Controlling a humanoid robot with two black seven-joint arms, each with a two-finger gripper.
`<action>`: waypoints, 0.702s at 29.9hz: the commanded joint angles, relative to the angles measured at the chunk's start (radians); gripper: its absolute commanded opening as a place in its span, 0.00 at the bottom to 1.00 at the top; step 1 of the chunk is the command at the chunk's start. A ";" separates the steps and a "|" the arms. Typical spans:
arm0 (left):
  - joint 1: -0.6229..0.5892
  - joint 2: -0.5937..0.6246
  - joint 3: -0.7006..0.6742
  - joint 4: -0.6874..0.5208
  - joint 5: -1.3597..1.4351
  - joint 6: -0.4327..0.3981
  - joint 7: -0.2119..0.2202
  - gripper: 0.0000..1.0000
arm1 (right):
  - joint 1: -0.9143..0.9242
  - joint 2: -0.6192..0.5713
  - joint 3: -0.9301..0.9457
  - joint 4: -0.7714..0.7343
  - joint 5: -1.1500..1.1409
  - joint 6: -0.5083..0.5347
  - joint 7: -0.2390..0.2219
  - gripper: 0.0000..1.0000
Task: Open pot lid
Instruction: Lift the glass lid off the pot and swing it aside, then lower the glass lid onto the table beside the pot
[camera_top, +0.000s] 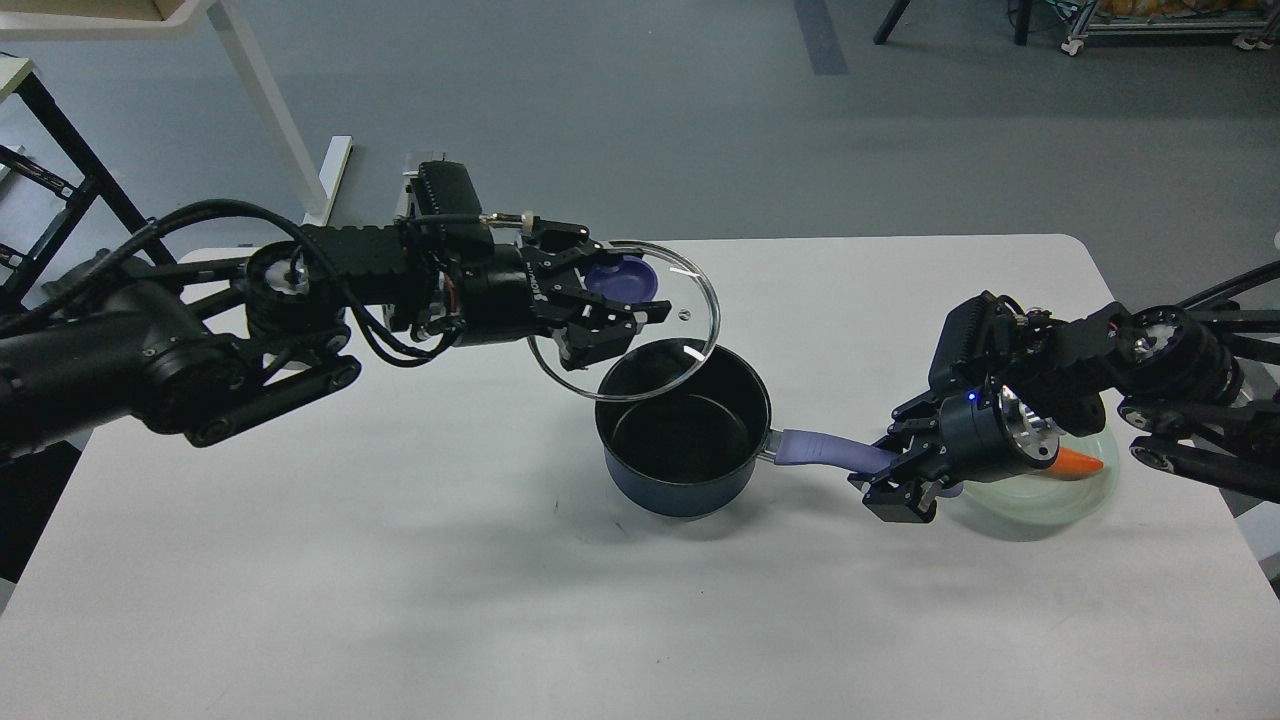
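A dark blue pot (683, 435) stands on the white table (400, 560), uncovered, with nothing visible inside. Its purple handle (825, 449) points right. My left gripper (610, 300) is shut on the purple knob (623, 279) of the glass lid (690, 330) and holds the lid tilted in the air, above and left of the pot. My right gripper (893, 480) is shut on the far end of the pot handle.
A pale green plate (1050, 495) with an orange carrot (1078, 463) lies at the right, partly behind my right wrist. White table legs and a dark frame stand on the floor beyond the table's far left.
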 joint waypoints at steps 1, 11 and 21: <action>0.016 0.141 0.005 -0.079 -0.025 0.059 0.000 0.37 | 0.000 -0.003 0.000 0.000 0.000 0.000 0.000 0.28; 0.276 0.363 0.031 -0.089 -0.010 0.306 0.000 0.37 | 0.000 -0.001 0.000 0.000 0.000 0.000 0.000 0.28; 0.444 0.369 0.045 0.010 -0.008 0.353 0.000 0.38 | 0.000 -0.003 0.000 0.000 0.000 0.000 0.000 0.28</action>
